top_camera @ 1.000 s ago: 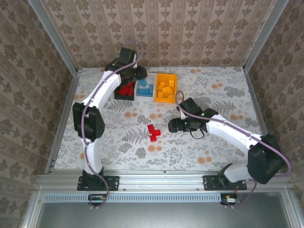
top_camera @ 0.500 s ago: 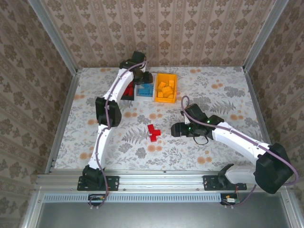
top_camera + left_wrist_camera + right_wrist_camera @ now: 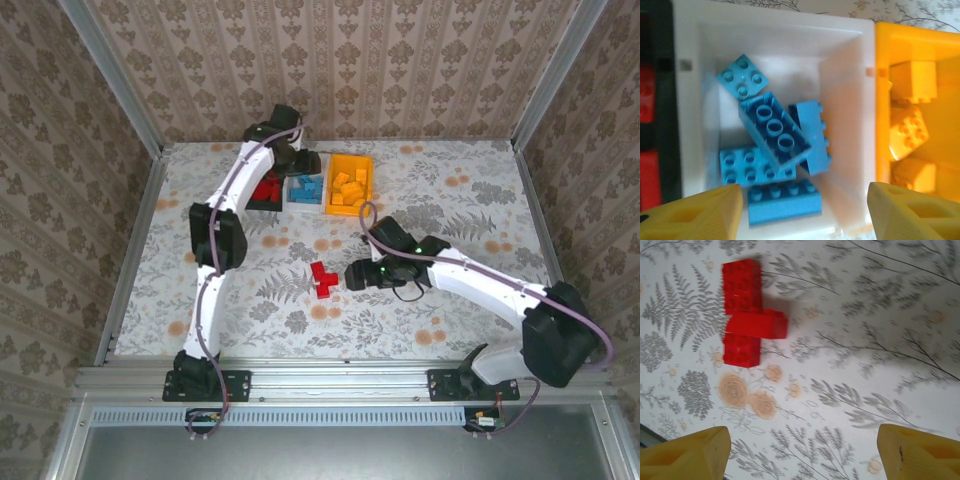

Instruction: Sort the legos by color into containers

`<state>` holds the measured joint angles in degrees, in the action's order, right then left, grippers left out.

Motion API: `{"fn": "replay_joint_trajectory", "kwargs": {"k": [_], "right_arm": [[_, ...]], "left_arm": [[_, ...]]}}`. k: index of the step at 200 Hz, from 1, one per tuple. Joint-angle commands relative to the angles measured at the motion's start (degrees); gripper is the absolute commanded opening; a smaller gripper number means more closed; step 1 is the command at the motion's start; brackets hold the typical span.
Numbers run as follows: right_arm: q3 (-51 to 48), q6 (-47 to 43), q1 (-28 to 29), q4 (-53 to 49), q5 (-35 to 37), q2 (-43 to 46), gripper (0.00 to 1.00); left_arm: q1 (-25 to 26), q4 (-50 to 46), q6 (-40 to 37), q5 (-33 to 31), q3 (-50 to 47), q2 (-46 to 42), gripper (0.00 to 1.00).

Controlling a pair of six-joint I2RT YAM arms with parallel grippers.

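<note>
My left gripper (image 3: 303, 163) (image 3: 802, 215) hangs open over the white container (image 3: 305, 200) (image 3: 840, 60), nothing between its yellow fingers (image 3: 690, 212). Several blue legos (image 3: 775, 132) lie piled in that bin; the nearest one (image 3: 785, 202) looks blurred. The black container (image 3: 262, 195) (image 3: 665, 100) on its left holds red legos (image 3: 646, 95). The orange container (image 3: 350, 185) (image 3: 882, 100) on its right holds yellow legos (image 3: 910, 130). Three red legos (image 3: 322, 280) (image 3: 747, 312), one set crosswise, lie mid-table. My right gripper (image 3: 352, 275) (image 3: 802, 455) is open just right of them, above bare tablecloth.
The three bins stand side by side at the back of the floral tablecloth (image 3: 450, 200). Metal frame rails (image 3: 130, 250) and wallpapered walls close in the table's sides and back. Open cloth lies to the right and front.
The left gripper's jaws have opened over the white bin as the arm came down. The right arm has swung left, closer to the red legos.
</note>
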<state>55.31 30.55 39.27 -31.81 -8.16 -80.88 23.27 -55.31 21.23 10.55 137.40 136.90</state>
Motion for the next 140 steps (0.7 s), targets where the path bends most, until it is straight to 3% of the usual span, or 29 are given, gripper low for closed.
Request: {"fn": "replay_joint_trajectory", "kwargs": {"k": [1, 81, 140], "right_arm": [[6.23, -3.27, 2.12, -3.44, 0.29, -5.46, 0.78], [26.64, -6.28, 6.45, -9.85, 1.06, -28.02, 0.78], [35.9, -9.38, 6.68, -13.77, 7.63, -39.01, 0.76]], "left_arm": [[-0.36, 4.05, -1.3, 0.02, -8.76, -13.81, 0.69], [-5.18, 14.79, -0.07, -0.22, -60.65, -54.09, 0.74], [-7.18, 14.88, 2.9, 0.97, -80.35, -71.96, 0.75]]}}
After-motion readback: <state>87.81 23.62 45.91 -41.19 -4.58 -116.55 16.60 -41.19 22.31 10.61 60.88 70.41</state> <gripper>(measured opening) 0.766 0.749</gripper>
